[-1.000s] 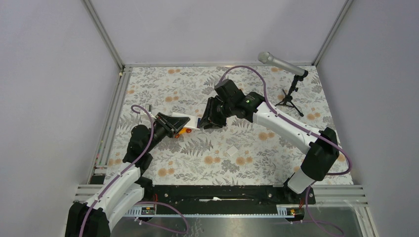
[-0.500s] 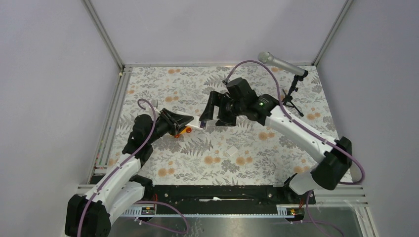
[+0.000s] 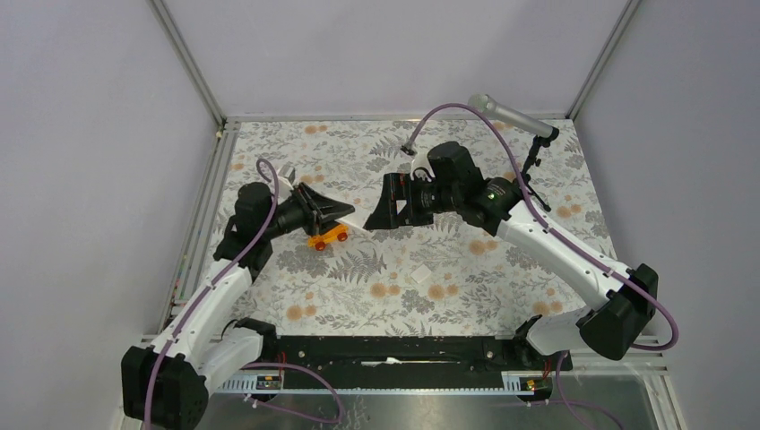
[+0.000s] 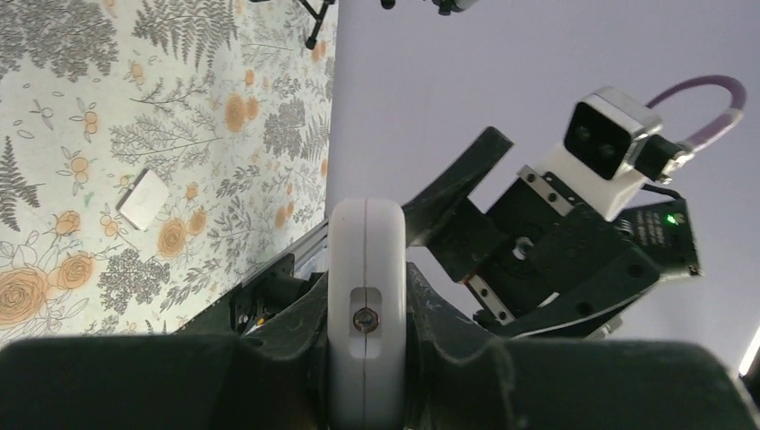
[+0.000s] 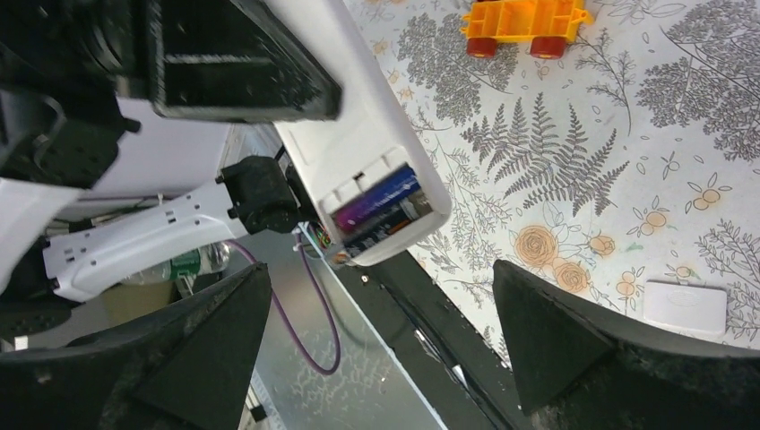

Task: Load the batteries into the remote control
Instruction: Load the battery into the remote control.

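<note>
The white remote control [image 4: 365, 296] is clamped edge-on in my shut left gripper [image 4: 366, 269] and held above the table [image 3: 345, 216]. In the right wrist view its back compartment is uncovered, and both batteries lie side by side inside: a blue-purple one [image 5: 377, 198] and a dark one [image 5: 392, 221]. My right gripper [image 5: 378, 269] stands wide open just off the remote's [image 5: 349, 134] open end, holding nothing. From above, the right gripper [image 3: 377, 204] faces the left gripper [image 3: 339, 213] across a small gap.
An orange toy car [image 3: 327, 237] lies on the floral tablecloth below the remote. A small flat white square piece [image 3: 421, 275] lies nearer the front middle. A microphone on a small tripod [image 3: 527, 157] stands at the back right.
My right gripper has opened wide and drawn back to the right, away from the remote's end. The left arm has shifted the remote slightly right and up, still gripped.
</note>
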